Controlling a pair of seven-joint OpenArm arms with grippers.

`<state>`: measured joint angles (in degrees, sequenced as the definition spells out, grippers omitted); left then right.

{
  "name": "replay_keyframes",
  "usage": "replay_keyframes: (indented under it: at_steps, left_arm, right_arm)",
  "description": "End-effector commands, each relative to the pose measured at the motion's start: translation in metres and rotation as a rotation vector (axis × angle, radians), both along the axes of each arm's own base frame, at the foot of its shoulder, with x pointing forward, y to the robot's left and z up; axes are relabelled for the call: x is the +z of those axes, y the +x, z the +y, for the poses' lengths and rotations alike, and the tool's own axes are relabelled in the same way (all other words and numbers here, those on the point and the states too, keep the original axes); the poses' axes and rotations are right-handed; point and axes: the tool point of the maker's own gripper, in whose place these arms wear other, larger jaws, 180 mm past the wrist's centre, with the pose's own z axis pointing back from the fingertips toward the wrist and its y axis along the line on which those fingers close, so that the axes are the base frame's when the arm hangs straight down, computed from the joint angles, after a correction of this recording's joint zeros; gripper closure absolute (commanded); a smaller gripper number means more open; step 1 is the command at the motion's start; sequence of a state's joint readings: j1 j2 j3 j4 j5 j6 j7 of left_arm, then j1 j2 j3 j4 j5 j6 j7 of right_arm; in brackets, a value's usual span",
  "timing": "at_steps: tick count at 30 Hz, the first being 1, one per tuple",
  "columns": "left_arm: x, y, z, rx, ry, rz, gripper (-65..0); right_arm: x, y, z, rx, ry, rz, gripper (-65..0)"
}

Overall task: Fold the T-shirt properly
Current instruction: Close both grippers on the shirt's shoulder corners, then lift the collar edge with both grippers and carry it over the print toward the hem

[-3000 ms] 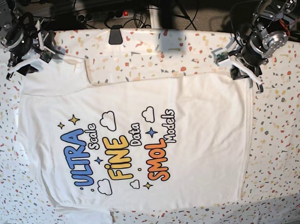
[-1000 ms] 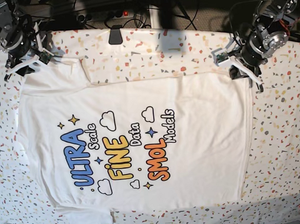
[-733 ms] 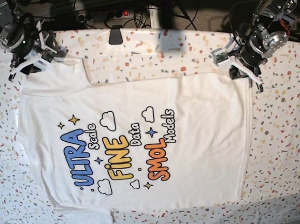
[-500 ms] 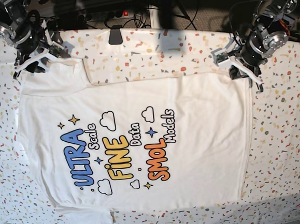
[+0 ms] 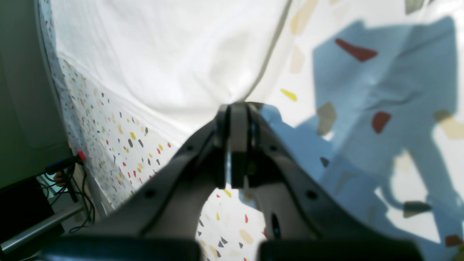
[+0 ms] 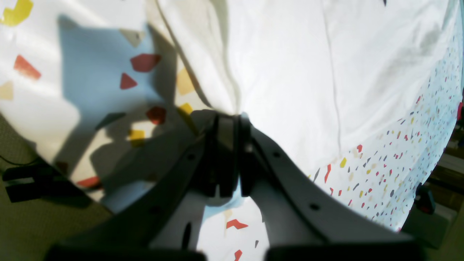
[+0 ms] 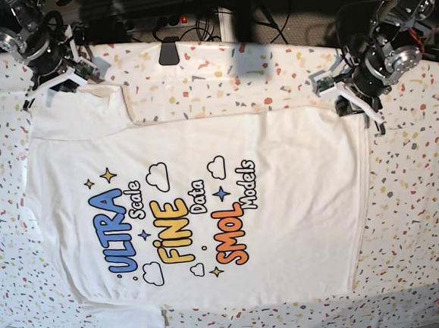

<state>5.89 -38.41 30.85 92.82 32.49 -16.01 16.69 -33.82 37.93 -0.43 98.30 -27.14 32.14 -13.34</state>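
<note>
The large white short-sleeved cotton T-shirt (image 7: pixel 208 210) lay flat, print up, across the speckled terrazzo-patterned worktop (image 7: pixel 420 194), filling the middle of the base view. Left claw (image 7: pixel 349 102), at upper right of that frame, was clenched on the T-shirt's corner there; its wrist view showed cloth pinched at the tips. Right claw (image 7: pixel 55 82), upper left, was clenched on the sleeve edge, fabric gathered between its jaws.

table (image 7: pixel 427 193): white terrazzo-speckled cover, red, yellow, grey flecks
light: bright, hard shadows along far edge
background: dark, tangled cables (image 7: pixel 192 3) behind table
</note>
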Motion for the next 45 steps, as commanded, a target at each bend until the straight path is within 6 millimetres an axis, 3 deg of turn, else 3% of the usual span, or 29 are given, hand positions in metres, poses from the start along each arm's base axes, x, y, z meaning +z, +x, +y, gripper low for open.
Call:
replay_keyframes:
  at_steps: [1, 9, 13, 18, 29, 36, 45]
  left_arm:
    - [0.010, 0.007, 0.002, -0.003, -0.004, -0.036, 0.0]
    - [0.010, 0.007, 0.002, -0.003, -0.004, -0.035, 0.0]
    - [0.010, 0.007, 0.002, -0.003, -0.004, -0.036, 0.0]
    - [0.011, 0.008, 0.003, -0.014, 0.021, -0.049, 0.0]
    - [0.011, 0.010, 0.005, -0.025, 0.047, -0.063, 0.0]
    - [0.017, 0.016, 0.009, 0.006, 0.044, -0.104, 0.0]
    - [0.038, 0.032, 0.007, 0.041, 0.025, -0.194, 0.0]
  right_arm:
    - [0.002, 0.000, -0.007, 0.005, -0.028, 0.007, 0.0]
    - [0.001, -0.002, 0.005, -0.052, 0.079, 0.022, 0.0]
    - [0.004, 0.000, -0.008, -0.100, 0.018, 0.011, 0.0]
    - [0.015, 0.013, -0.019, -0.172, -0.025, -0.074, 0.0]
    - [0.056, 0.051, -0.009, -0.207, -0.020, -0.234, 0.0]
    - [0.069, 0.073, -0.011, -0.252, 0.003, -0.280, 0.0]
    - [0.075, 0.083, -0.011, -0.259, 0.014, -0.308, 0.0]
